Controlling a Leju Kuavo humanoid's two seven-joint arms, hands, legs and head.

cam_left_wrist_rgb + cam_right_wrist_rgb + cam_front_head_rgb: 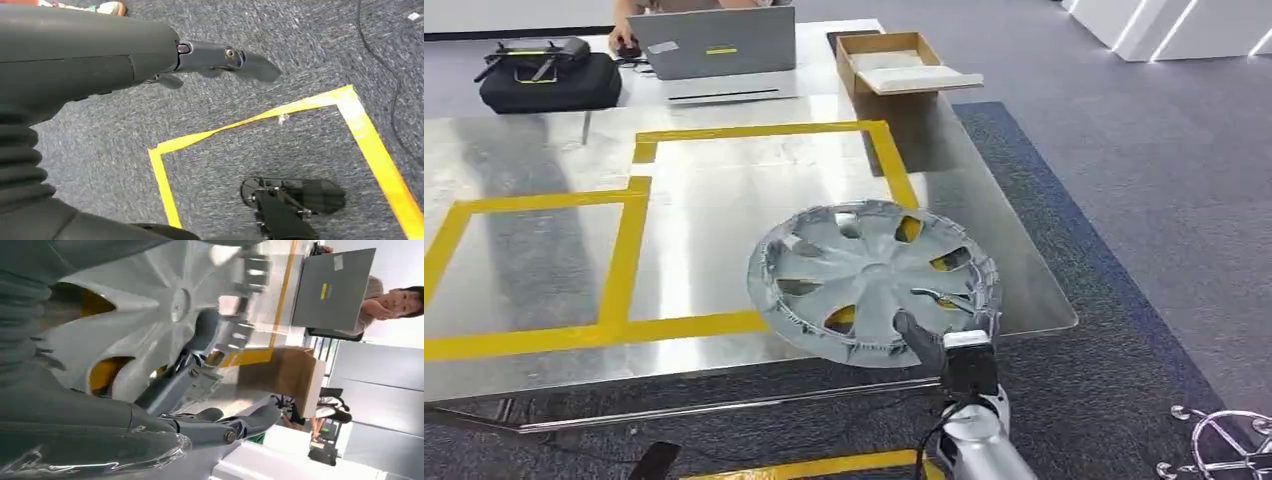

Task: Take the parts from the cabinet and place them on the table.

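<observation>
Placement step, near its end: right robot hand [932, 338] grips the hubcap [874, 280] at its 5 o'clock rim, dark fingers hooked over the edge and through a spoke opening per the right wrist view [200, 340]. Hubcap sits over the bench [724, 180] near its front-right corner, spanning the yellow tape [629, 250] line at the 4 o'clock side of the marked boxes; looks slightly tilted, can't tell if it's fully resting on the surface or partly carried. Next move, my read: lower until flat, spread the fingers, pull them out of the spoke gap without dragging the part; it's close to the bench edge, so a snagged finger could slide it off. Left robot hand [220, 57] hangs over the carpet [250, 110], fingers apart, holding nothing. Bench surface is reflective sheet metal, so probably slick for plastic. At the far side: laptop [714, 45] at 12 o'clock with a person's hand behind it, black case [549, 80] at 11, open cardboard box [894, 65] at 1. Grey carpet around, yellow tape on the floor, chrome part [1224, 445] on the floor at 4 o'clock.
</observation>
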